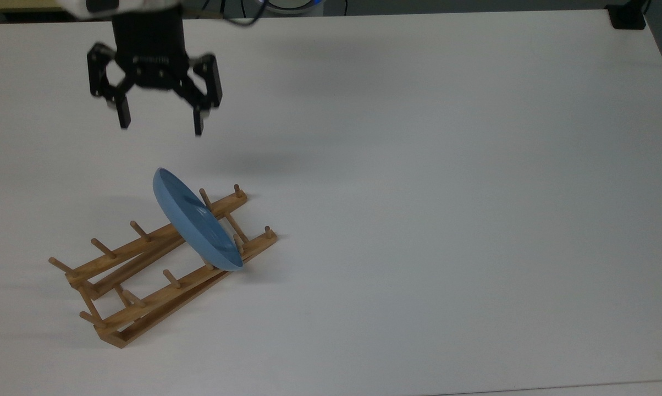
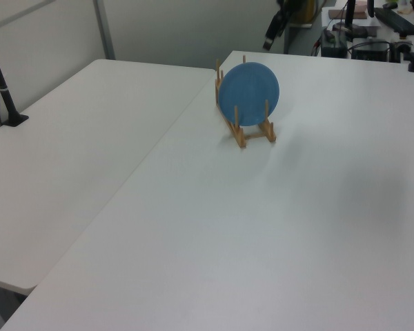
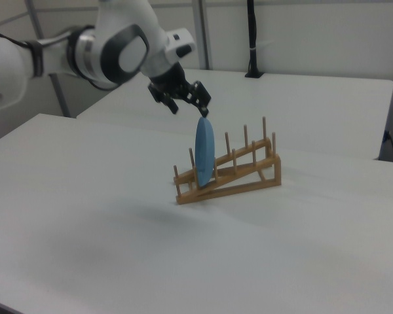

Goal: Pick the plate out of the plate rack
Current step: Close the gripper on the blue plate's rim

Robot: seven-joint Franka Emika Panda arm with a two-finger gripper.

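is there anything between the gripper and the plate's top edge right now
Nothing visible. The open gripper hangs above the plate with only air between. The plate rack pegs sit lower, flanking the plate's bottom edge.

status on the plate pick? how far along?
Done: the hand is above the plate with fingers open, holding nothing. In hand: the approach; in the right view it hangs just over the plate's top edge, not touching as far as I can tell. Left: descend, close on the rim, and lift the plate, which stands on edge between the pegs of the plate rack.
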